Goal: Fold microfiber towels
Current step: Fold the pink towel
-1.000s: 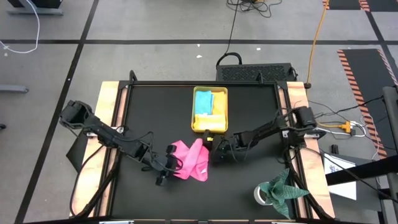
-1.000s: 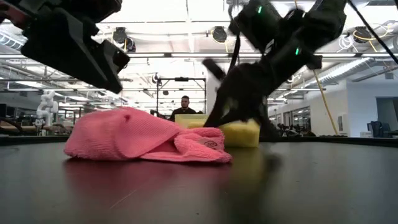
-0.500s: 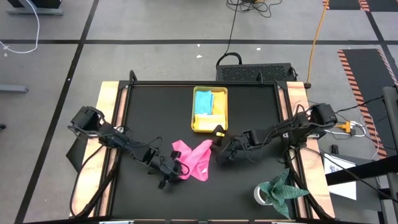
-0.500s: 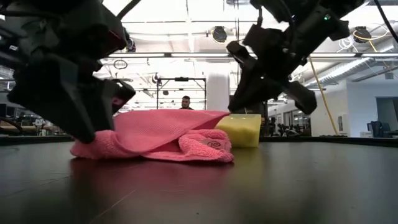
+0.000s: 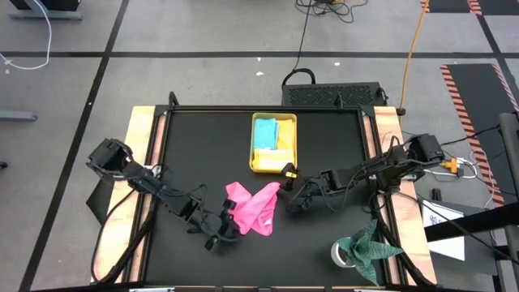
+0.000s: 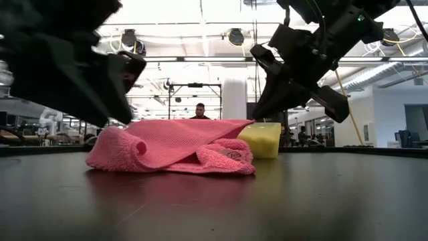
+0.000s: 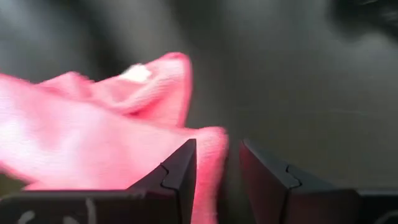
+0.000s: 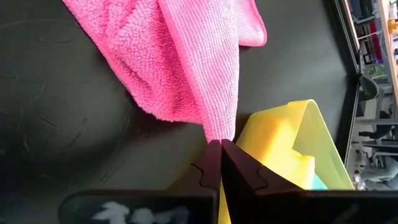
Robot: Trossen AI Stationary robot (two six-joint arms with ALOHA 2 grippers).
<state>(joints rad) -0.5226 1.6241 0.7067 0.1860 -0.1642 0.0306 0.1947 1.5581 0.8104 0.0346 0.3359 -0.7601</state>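
Up close, right gripper pinches pink towel corner.

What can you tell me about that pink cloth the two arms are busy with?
The pink towel is a small, soft, fuzzy cloth with a stitched hem and a small label on one fold. It lies crumpled and partly doubled over on the black table, just in front of the yellow tray. The right gripper pinches one corner with its jaws shut, lifting that edge off the table. The left gripper has its jaws open and empty, low at the towel's opposite side.
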